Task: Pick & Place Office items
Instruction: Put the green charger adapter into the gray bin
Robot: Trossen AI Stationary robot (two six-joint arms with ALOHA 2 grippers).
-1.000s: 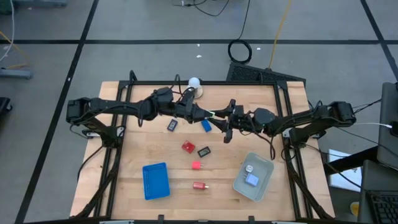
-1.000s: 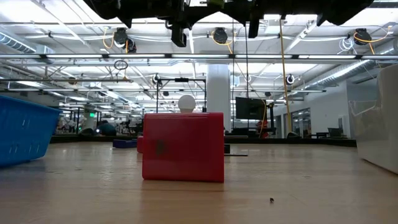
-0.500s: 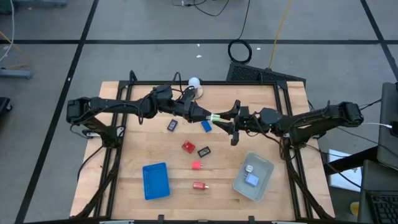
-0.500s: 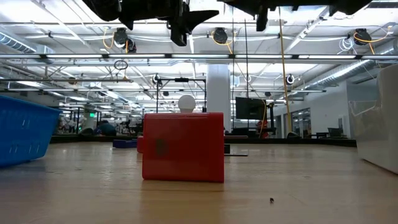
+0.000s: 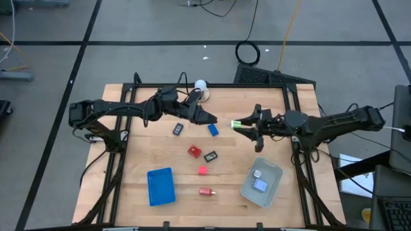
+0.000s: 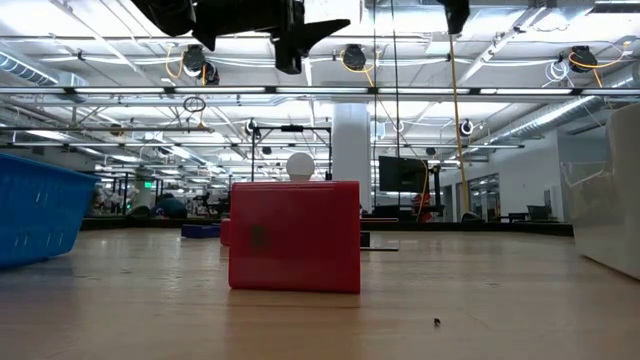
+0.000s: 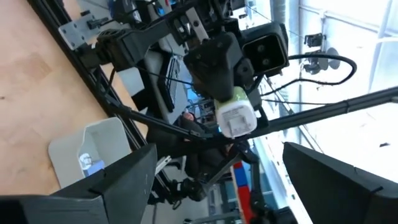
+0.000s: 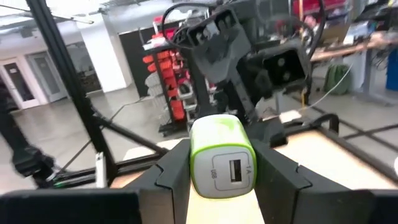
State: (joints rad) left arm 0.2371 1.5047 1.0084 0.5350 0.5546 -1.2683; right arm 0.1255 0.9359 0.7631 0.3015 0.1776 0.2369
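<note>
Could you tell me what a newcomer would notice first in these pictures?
Probably the white-and-green charger block, pinched in the right gripper above the table's middle, facing the left gripper, whose jaws stand wide open and empty. Next, the big red block filling the low view, and the grey bin at the table's near right.

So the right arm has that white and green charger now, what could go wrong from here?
1. The right tool holds the white and green charger by one end, high above the table; most of it sticks out, so a fast swing might loosen it.
2. The left tool hangs open close by, facing it; the arms could clip each other.
3. The grey bin already holds a blue piece and a pale one; a drop from height may bounce out.
</note>
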